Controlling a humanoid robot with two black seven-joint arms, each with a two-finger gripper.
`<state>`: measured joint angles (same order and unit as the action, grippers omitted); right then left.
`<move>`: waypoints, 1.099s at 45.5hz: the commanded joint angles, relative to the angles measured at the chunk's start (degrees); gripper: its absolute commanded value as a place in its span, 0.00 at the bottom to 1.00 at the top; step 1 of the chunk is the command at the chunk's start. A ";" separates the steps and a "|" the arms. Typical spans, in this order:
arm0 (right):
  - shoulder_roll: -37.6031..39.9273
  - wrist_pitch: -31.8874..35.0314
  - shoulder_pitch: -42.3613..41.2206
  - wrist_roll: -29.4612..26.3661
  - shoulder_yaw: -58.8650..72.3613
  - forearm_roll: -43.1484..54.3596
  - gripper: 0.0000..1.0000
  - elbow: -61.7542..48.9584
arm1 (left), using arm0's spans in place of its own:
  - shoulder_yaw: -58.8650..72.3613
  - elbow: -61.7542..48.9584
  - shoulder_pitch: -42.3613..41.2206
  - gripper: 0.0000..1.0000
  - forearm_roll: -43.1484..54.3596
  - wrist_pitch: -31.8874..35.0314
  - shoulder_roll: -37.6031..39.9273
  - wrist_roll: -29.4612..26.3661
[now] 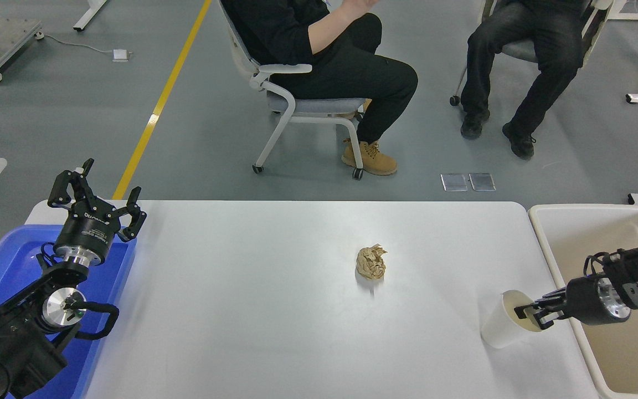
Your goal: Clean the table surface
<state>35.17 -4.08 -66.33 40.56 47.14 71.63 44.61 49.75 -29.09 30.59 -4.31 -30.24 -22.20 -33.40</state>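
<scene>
The right end effector [530, 313] pinches the rim of the white paper cup [503, 328], which tilts toward the beige bin [551, 244] at the desk [252, 310] edge. Lift clear before swinging over the bin wall; the crumpled paper [371, 262] waits mid-desk. The left end effector [97, 197], spread, is parked over the blue tray [3, 271].

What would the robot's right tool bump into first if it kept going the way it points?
The paper cup. The right tool points left from the beige bin and is already at the cup's rim, apparently gripping it. The cup is tilted, so depth is hard to judge.
</scene>
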 commanded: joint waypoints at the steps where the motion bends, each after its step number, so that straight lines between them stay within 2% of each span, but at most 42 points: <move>1: -0.01 -0.23 -0.64 0.75 -3.10 -0.09 0.00 -0.31 | 0.00 0.00 0.00 1.00 0.00 0.00 -0.04 0.00; 19: 4.03 1.53 -4.59 3.91 -20.85 -1.75 0.00 0.48 | 0.00 0.00 0.00 1.00 0.00 0.00 0.05 0.00; 32: 6.58 11.11 -6.44 3.82 -35.19 -8.34 0.00 -1.98 | 0.00 0.00 0.00 1.00 0.00 0.00 -0.04 0.00; 40: 6.67 13.13 -7.58 3.47 -35.28 -15.46 0.00 -9.00 | 0.00 0.00 0.00 1.00 0.00 0.00 0.05 0.00; 50: 3.16 16.82 -6.09 2.77 -32.29 -25.13 0.00 -24.99 | 0.00 0.00 0.00 1.00 0.00 0.00 0.05 0.00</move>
<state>40.67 8.94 -73.14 43.88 14.20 55.48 33.11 49.75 -29.09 30.59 -4.30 -30.24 -22.21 -33.40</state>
